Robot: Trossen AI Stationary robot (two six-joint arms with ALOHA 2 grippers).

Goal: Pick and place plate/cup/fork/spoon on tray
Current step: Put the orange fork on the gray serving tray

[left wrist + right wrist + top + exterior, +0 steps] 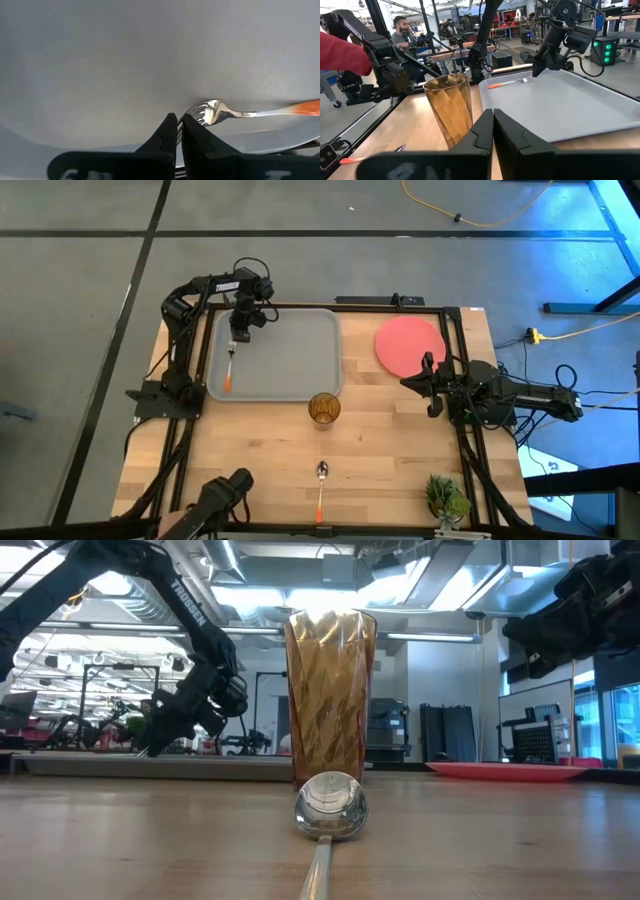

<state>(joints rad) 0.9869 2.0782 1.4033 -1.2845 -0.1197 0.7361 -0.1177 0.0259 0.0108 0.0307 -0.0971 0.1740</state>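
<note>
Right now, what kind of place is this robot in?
Probably a robotics lab or workshop. A wooden table holds two arms on black frames, more robot arms stand at benches behind, and a person sits among them.

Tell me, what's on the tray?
Only the fork lies on the tray, near its left edge. The left gripper hangs over the tines, its jaws shut, hiding a small patch of tray beneath.
</note>
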